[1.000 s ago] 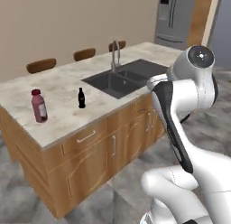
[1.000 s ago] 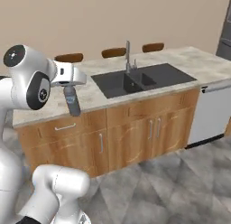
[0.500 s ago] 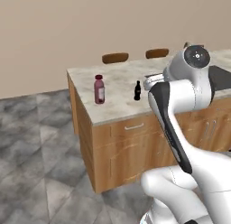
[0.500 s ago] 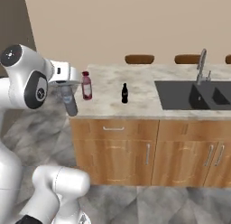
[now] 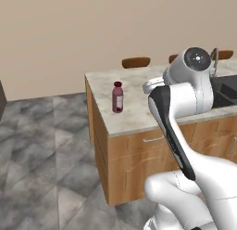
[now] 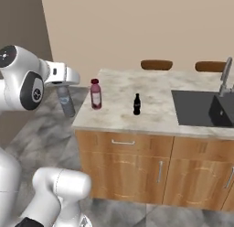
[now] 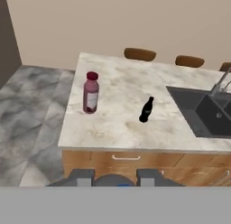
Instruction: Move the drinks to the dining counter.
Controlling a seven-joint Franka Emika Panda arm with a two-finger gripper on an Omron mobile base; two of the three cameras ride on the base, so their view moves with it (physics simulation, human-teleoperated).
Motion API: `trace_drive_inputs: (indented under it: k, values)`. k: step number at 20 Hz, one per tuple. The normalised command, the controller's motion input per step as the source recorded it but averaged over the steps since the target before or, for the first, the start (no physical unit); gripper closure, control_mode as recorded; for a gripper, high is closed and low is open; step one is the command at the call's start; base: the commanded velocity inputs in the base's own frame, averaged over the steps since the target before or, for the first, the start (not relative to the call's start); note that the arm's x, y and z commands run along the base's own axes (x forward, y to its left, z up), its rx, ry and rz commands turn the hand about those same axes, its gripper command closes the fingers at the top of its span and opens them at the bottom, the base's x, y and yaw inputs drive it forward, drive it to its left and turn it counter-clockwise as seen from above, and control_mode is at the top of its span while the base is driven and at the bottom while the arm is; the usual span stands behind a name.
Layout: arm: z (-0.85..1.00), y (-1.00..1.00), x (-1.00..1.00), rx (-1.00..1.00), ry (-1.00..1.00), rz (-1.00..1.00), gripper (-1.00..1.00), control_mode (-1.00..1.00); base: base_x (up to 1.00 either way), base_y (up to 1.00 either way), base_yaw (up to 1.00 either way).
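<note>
The tool (image 6: pixel 65 89) is closed on the water bottle (image 6: pixel 66 101), a clear grey-blue bottle that hangs upright off the left end of the table (image 6: pixel 155 116), out over the grey floor (image 6: pixel 50 130) and not yet above the marble top. In the hand view the two dark fingertips (image 7: pixel 82 177) rise at 6 o'clock with the bottle's rounded top (image 7: pixel 109 181) between them. On the table, the dark-red juice bottle (image 6: pixel 95 94) with its red cap stands upright near the left edge; in the hand view it sits at about 10 o'clock (image 7: pixel 90 93). The slim black cola bottle (image 6: pixel 136 104) stands upright to its right, well apart from it, near the middle of the hand view (image 7: pixel 146 109). The sink (image 6: pixel 201 108) lies farther right, at 3 o'clock, with its tap (image 6: pixel 224 77) behind it. Three brown stools (image 6: pixel 156 64) show beyond the far edge at 1 to 2 o'clock.
</note>
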Motion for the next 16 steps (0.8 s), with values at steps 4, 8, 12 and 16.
trace_drive_inputs:
  k: [4,8,12,16]
  values:
    - [0.00,0.00,0.00,0.00,0.00,0.00,1.00,1.00,0.93,-0.39,0.00]
    - [0.00,0.00,0.00,0.00,0.00,0.00,1.00,1.00,0.86,-0.54,0.00]
    - [0.00,0.00,0.00,0.00,0.00,0.00,1.00,1.00,0.22,-0.69,0.03]
    - [0.00,0.00,0.00,0.00,0.00,0.00,1.00,1.00,0.02,-0.04,0.01]
